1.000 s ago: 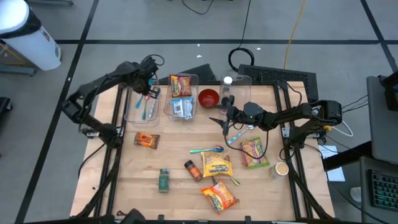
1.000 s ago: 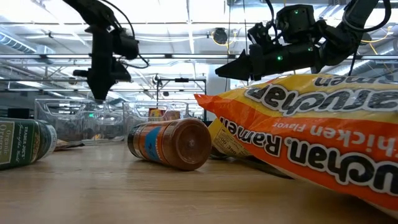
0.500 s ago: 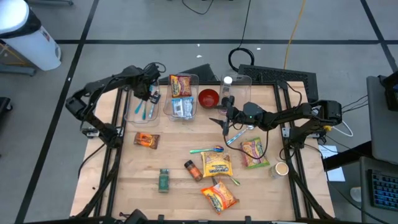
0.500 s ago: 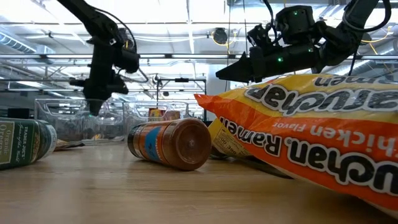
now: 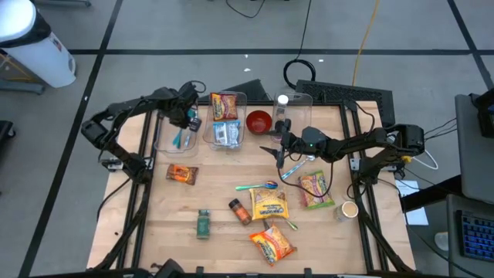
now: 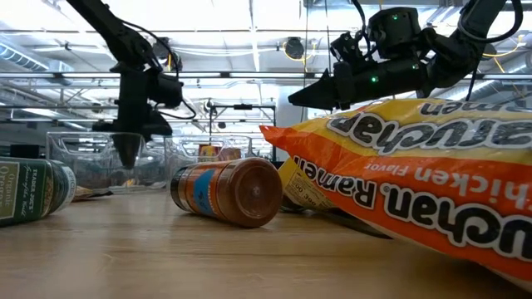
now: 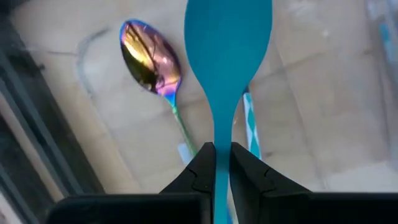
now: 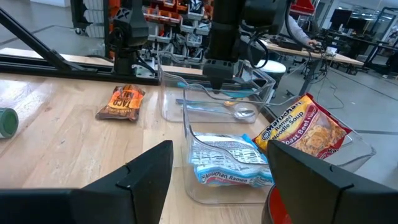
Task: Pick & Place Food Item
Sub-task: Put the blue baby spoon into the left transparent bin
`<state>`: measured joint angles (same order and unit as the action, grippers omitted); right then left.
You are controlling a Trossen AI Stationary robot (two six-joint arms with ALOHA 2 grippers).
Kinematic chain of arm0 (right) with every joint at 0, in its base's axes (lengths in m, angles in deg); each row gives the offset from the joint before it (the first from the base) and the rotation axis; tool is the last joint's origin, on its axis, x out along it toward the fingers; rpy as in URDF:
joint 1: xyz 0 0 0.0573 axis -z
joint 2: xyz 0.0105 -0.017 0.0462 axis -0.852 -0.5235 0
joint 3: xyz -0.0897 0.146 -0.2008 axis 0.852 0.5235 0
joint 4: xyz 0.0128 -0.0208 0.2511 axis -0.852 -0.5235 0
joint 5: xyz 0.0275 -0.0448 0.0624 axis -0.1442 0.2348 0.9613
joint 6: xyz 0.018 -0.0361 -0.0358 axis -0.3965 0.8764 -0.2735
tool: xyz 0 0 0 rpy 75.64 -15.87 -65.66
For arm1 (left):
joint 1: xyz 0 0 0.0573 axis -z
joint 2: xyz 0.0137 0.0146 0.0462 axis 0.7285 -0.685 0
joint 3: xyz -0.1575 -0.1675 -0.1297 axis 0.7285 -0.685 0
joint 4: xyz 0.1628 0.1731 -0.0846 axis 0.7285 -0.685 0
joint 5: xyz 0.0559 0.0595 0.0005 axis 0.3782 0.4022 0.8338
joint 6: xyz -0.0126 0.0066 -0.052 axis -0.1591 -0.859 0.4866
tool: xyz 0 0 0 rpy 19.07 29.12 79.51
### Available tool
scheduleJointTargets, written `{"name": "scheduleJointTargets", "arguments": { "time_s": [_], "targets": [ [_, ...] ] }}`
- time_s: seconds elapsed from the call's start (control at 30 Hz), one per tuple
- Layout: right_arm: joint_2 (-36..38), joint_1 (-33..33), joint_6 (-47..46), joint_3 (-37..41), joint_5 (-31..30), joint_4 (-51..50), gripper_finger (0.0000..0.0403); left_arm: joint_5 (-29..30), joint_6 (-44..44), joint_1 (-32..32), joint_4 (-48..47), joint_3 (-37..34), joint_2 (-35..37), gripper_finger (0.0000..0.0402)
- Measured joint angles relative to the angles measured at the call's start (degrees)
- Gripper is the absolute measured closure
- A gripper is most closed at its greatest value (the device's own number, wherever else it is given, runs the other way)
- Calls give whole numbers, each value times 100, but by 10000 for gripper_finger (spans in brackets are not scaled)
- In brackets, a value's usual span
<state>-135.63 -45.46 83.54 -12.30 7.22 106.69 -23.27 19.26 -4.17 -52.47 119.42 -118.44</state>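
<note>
The left gripper is hanging over the clear bin at the far left of the tabletop, its jaws closing on the handle of a teal spoon. The spoon's bowl is pointing toward the far side of that bin, just above an iridescent spoon lying on the bin floor. In the low view the left arm is reaching down from above, the gripper sitting level with the bin's rim.

Taking the red bowl as the landmark: the bin under the left gripper is standing well to its left, and a second clear bin is sitting between them, just beside the bowl. That second bin is holding two food items, a Maruchan ramen soup packet at its far end and a blue-and-white ramen packet at its near end.

The right gripper is hovering just in front of the bowl, slightly to its right, with its jaws standing open and holding nothing.

Farther forward of the bowl, a multicoloured spoon is lying on the tabletop, and beyond it a yellow ramen packet, a spice jar with an orange label and an orange ramen packet are lying close together. Another noodle packet is lying forward and right of the bowl. A small orange snack packet is lying forward and left of the bowl, and a green-labelled jar is lying nearer the front edge.
</note>
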Motion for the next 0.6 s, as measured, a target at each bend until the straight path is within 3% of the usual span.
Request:
{"name": "scheduleJointTargets", "arguments": {
  "time_s": [0.23, 0.6],
  "targets": [
    [0, 1, -2, 0, 0, 0, 152, -11, 54, -54, 366, -33, -36, 376],
    [0, 2, -2, 0, 0, 0, 152, -110, 57, -82, 401, -42, -730, 376]
  ]
}}
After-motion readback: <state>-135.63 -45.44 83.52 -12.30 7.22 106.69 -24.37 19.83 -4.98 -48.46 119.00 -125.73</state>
